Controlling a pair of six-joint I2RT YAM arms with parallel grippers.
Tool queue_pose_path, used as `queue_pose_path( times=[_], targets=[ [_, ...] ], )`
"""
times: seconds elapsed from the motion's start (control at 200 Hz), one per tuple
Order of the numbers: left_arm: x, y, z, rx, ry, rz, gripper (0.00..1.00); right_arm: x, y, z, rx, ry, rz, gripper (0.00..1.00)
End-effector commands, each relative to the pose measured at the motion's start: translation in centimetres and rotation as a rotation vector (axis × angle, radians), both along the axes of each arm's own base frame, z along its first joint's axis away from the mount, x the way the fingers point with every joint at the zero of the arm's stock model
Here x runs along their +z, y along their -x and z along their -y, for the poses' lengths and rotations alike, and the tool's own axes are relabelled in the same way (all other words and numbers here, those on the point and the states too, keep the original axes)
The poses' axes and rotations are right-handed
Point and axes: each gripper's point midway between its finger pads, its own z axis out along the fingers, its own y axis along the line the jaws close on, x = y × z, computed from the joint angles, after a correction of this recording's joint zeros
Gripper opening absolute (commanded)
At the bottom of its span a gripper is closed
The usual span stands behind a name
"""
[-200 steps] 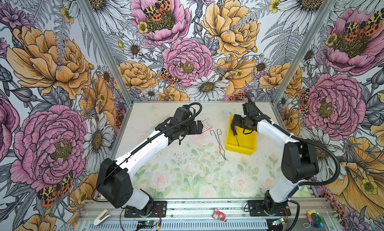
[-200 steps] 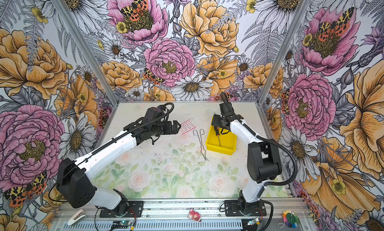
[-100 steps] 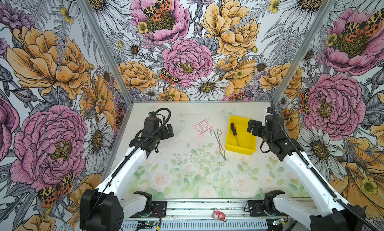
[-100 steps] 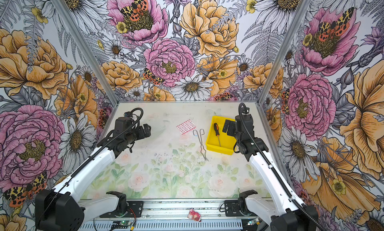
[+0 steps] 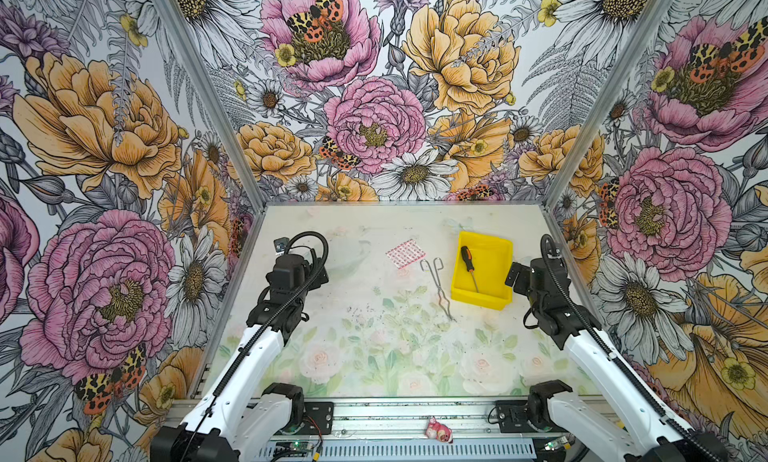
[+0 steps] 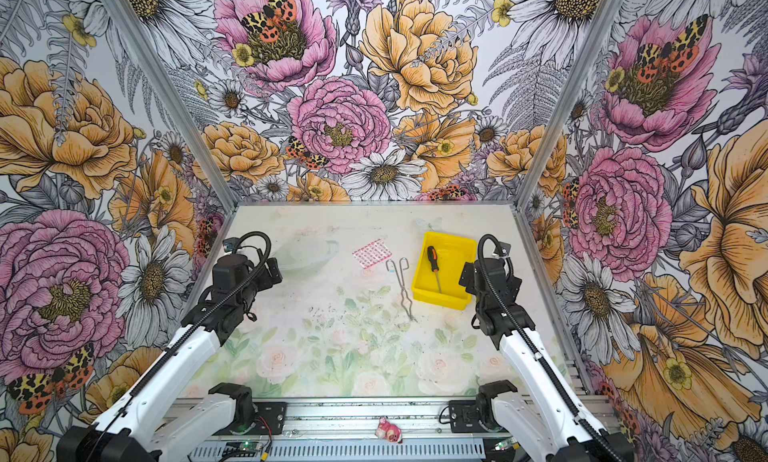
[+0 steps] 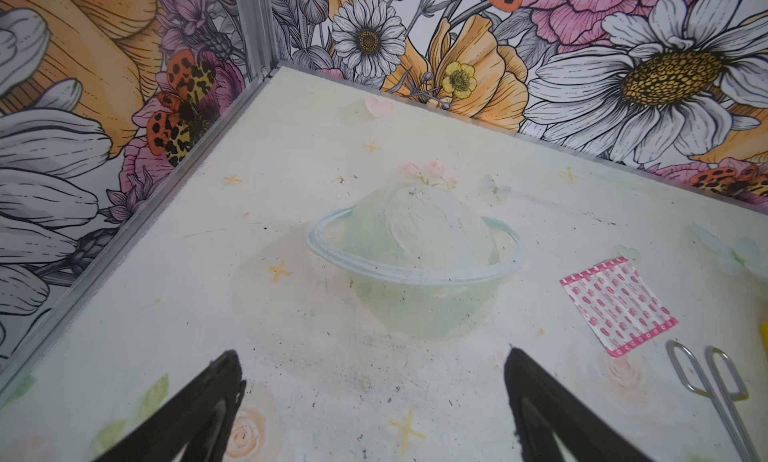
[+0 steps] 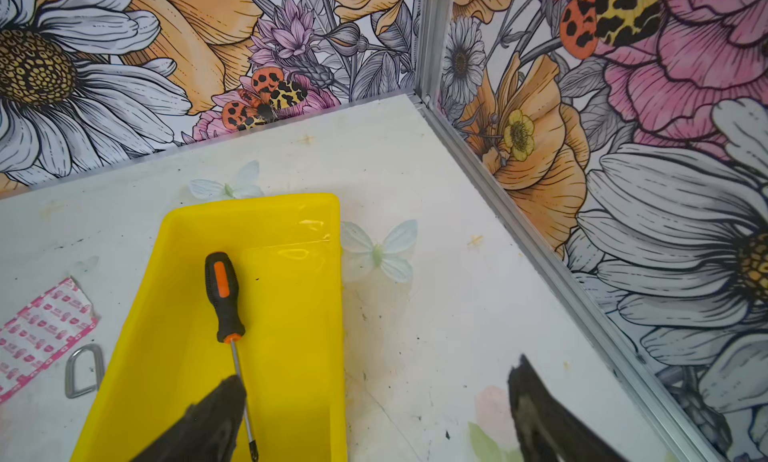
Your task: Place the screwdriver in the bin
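The screwdriver (image 5: 468, 269) (image 6: 433, 269), with its black and orange handle, lies flat inside the yellow bin (image 5: 498, 248) (image 6: 461, 252) at the back right of the table. Its handle points to the back wall. In the right wrist view the screwdriver (image 8: 224, 298) rests on the floor of the bin (image 8: 291, 294). My right gripper (image 8: 376, 370) is open and empty, straddling the bin's right wall, and one fingertip (image 8: 226, 397) hangs over the shaft. In a top view the right gripper (image 5: 515, 275) hovers just right of the bin. My left gripper (image 7: 370, 353) (image 5: 313, 275) is open and empty over bare table at the left.
Silver wire tongs (image 5: 440, 281) (image 7: 706, 377) lie just left of the bin. A pink patterned packet (image 5: 405, 253) (image 7: 617, 310) is behind them. A pale green ringed shape is printed on the table ahead of the left gripper. Flowered walls close in three sides.
Both arms have drawn back from the middle toward their own sides. The right gripper opened wider and left the space over the bin. The screwdriver stays lying in the bin.
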Motion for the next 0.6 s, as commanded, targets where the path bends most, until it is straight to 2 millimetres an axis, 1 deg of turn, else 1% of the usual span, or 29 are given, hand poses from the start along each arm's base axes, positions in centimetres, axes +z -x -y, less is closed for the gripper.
queue_pose_path(
  times=[0.0,0.025,0.055,0.065,0.075,0.105,0.12,0.13,0.18,0.255,0.35,0.39,0.485,0.535,0.596],
  targets=[
    [-1.3,0.7,-2.0,0.045,-0.098,0.011,0.99,0.9,-1.8,0.0,0.059,0.071,0.111,0.99],
    [-1.7,0.7,-2.0,0.041,-0.106,0.017,0.99,0.1,-2.0,-0.2,0.082,0.086,0.105,0.99],
    [-1.9,0.8,-2.1,0.033,-0.115,0.035,0.99,-0.2,-2.3,-0.3,0.100,0.101,0.118,1.00],
    [-1.7,0.7,-2.1,0.029,-0.119,0.047,0.99,-0.4,-2.5,-0.3,0.104,0.105,0.122,0.99],
    [-2.0,0.8,-2.0,0.024,-0.121,0.051,0.99,-0.5,-2.5,-0.3,0.107,0.109,0.125,0.99],
    [-1.9,0.7,-2.0,0.011,-0.126,0.079,0.99,-0.9,-2.8,-0.2,0.107,0.115,0.131,1.00],
    [-2.2,0.8,-2.0,0.005,-0.126,0.087,0.99,-1.0,-2.9,-0.1,0.105,0.116,0.132,0.99],
    [-1.9,0.7,-1.9,0.001,-0.126,0.104,0.99,-1.2,-3.0,0.0,0.105,0.113,0.132,0.99],
    [-2.4,0.6,-1.9,-0.019,-0.117,0.150,0.99,-1.9,-3.6,0.1,0.109,0.100,0.127,1.00],
    [-3.4,0.4,-2.3,-0.024,-0.092,0.181,0.99,-2.8,-4.6,0.0,0.135,0.081,0.134,0.99],
    [-5.3,0.0,-3.3,0.014,-0.099,0.140,0.99,-3.6,-5.8,0.2,0.140,0.074,0.163,0.99],
    [-5.5,-0.4,-3.6,0.024,-0.107,0.125,0.99,-3.7,-6.3,0.3,0.141,0.075,0.180,1.00],
    [-4.6,-1.7,-3.7,0.011,-0.137,0.189,0.99,-4.5,-7.5,0.6,0.136,0.081,0.191,1.00],
    [-4.5,-2.6,-3.9,0.012,-0.145,0.205,0.99,-4.8,-8.0,0.8,0.134,0.087,0.195,0.99],
    [-4.4,-3.7,-4.3,0.021,-0.159,0.219,0.99,-4.7,-8.6,0.8,0.143,0.105,0.196,0.99]
  ],
)
